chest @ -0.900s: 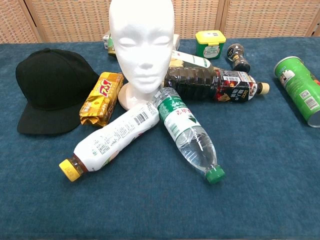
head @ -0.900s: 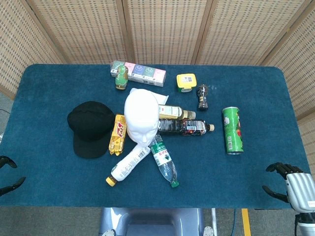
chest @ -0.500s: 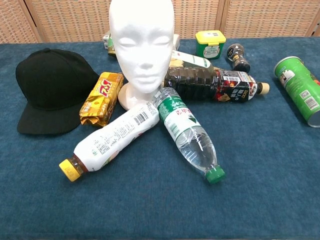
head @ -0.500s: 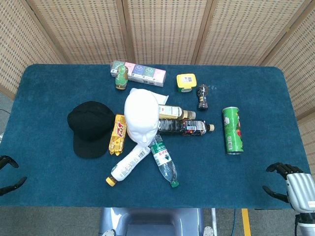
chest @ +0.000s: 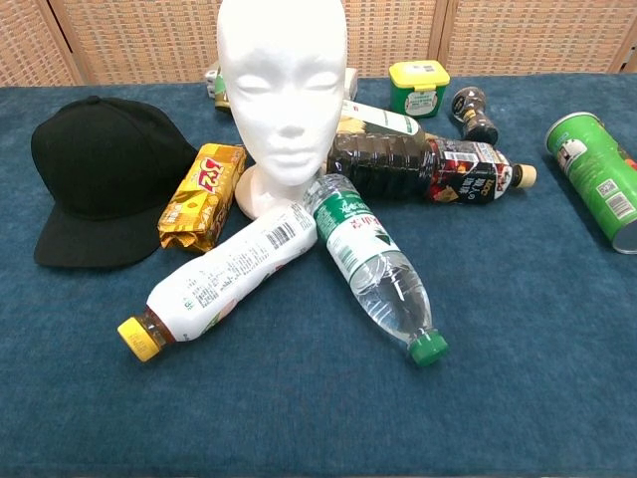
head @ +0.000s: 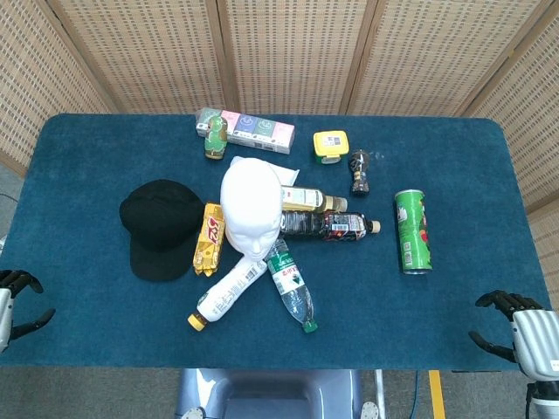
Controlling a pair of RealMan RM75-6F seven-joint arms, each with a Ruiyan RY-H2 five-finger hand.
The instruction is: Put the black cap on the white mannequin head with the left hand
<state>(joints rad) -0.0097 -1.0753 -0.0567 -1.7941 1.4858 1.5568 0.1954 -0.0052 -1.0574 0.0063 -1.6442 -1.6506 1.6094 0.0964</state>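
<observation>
Cap lying apart from the left hand
Black cap lies at two o'clock from the left hand, well apart; hand edge-cropped, fingers spread, empty.

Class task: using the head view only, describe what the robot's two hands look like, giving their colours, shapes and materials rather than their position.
Only part of the left hand shows. The right hand has slim black segmented fingers on a boxy silver-grey palm casing with a ribbed face. The left hand shows black fingers and a sliver of pale grey casing. A small label is visible on the right hand's casing.
</observation>
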